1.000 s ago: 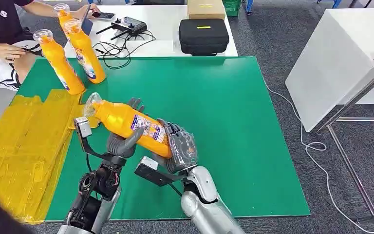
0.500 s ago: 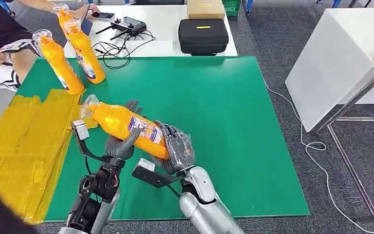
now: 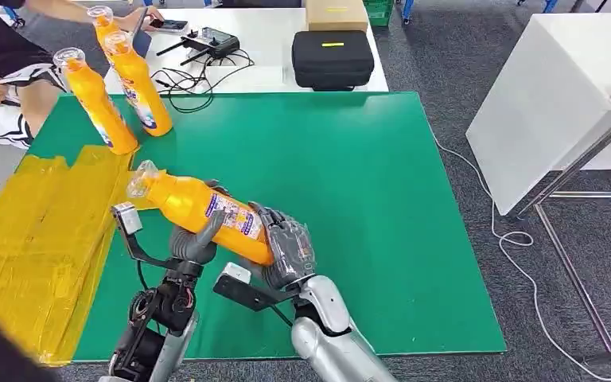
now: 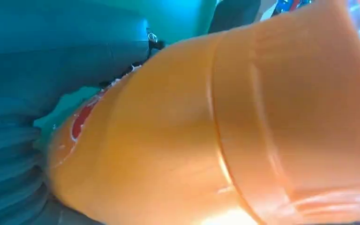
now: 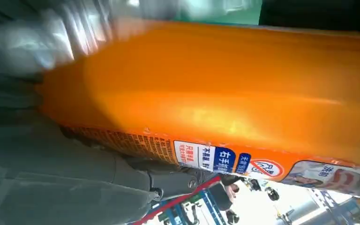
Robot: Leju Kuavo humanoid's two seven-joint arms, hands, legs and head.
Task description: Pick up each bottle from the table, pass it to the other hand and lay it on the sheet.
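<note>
Handover is judged underway: the orange bottle is gripped at its base by the right robot hand and cradled mid-body by the left robot hand. Release should wait until the left grip is firm, the yellow sheet lying just beyond.

Two silver arms end in grey, dark-fingered hands: the left hand and the right hand. Black brackets with small pale camera blocks and thin black cables sit at each wrist.
</note>
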